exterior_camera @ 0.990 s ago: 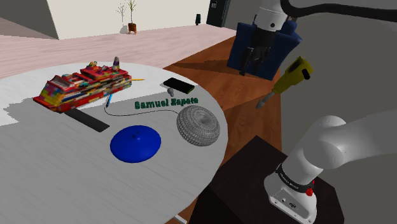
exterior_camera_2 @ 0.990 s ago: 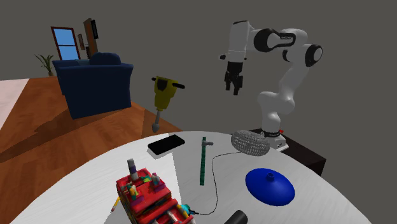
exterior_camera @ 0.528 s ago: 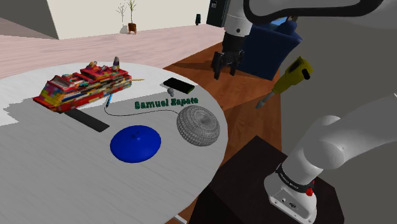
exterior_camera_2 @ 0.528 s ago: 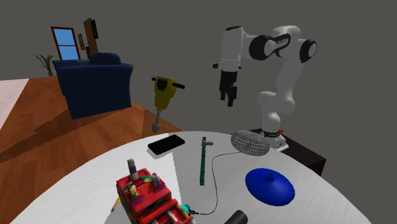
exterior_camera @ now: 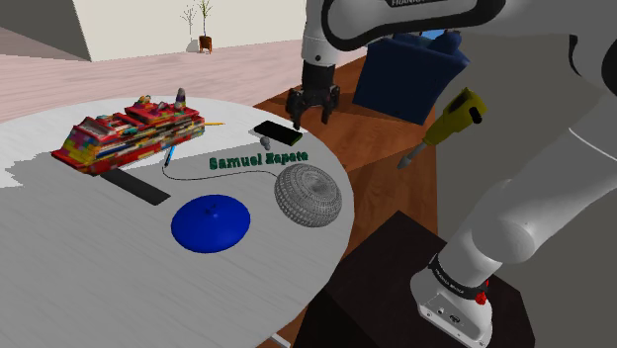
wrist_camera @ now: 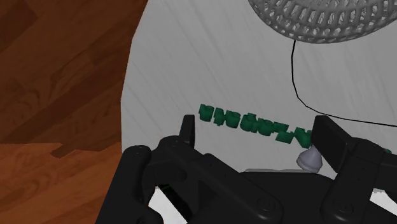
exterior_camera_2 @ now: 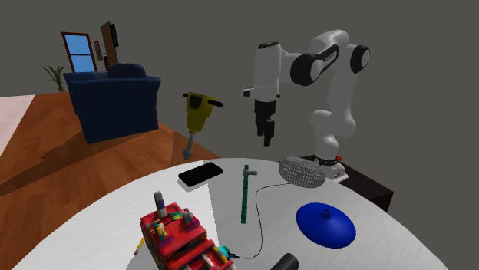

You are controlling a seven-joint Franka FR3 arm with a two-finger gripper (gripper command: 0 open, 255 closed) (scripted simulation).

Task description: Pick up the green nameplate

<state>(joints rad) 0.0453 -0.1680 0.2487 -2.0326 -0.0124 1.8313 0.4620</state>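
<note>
Swung toward the shoulder view's left and lower than 0.5 s ago, bringing the gripper above the far rim of the round white table, near the black phone. Pointing down, clear of everything. Jaws spread wide, clasping nothing: 2 black fingers well apart in the wrist view, with the green nameplate stretched across the gap beyond them, untouched. Resting on the table, that nameplate, between the phone and a grey mesh ball; lettering readable from the shoulder view, seen end-on as a thin green strip in the second exterior view. Beside it, a thin black cable curving from the ball toward a toy ship of coloured bricks. Nearer the dark stand, a blue disc. On the wooden floor past the table, a yellow jackhammer and a dark blue sofa.
</note>
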